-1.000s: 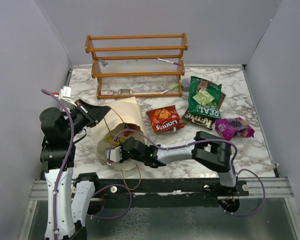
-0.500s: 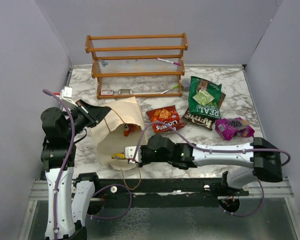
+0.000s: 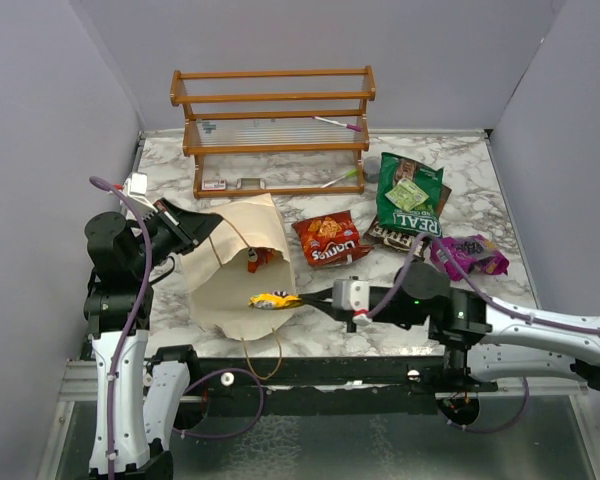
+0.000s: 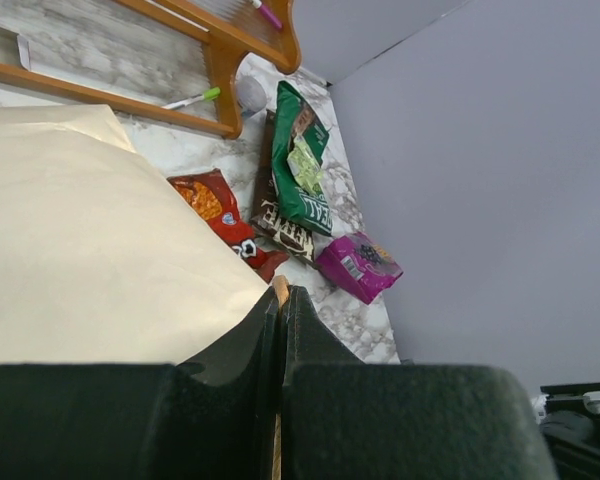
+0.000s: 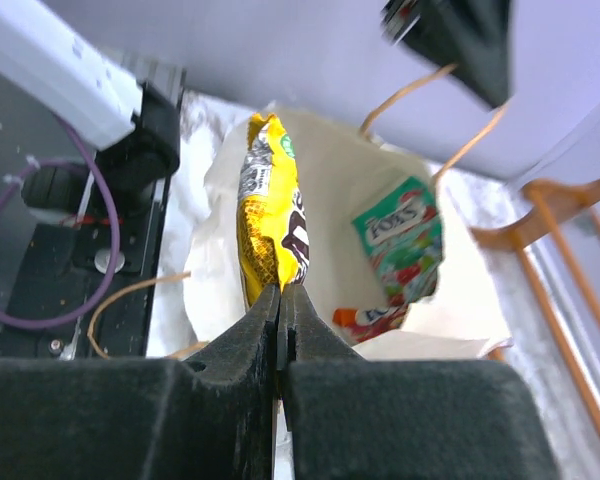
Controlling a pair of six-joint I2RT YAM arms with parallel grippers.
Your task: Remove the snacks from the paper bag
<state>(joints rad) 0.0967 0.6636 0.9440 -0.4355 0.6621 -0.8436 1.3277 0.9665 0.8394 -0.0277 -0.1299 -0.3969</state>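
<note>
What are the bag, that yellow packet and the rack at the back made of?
The bag looks like matte cream paper, creased and slumped, with thin tan cord handles. The yellow packet in the right gripper seems glossy foil or plastic film, crinkled and shiny. The rack looks like varnished orange-brown wood.

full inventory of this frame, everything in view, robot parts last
paper bag: 1, cream, lying at table's left
yellow packet: 1, yellow, at bag mouth
teal packet: 1, teal, inside bag
red packet: 1, red-orange, inside bag
Doritos packet: 1, orange-red, on table right of bag
green packet: 1, green, far right
light green packet: 1, atop green packet
brown packet: 1, under green packet
purple packet: 1, magenta, right side
wooden rack: 1, orange-brown, back
table: 1, white marble
left end effector: black, shut on paper bag
right end effector: black, shut on yellow packet
</note>
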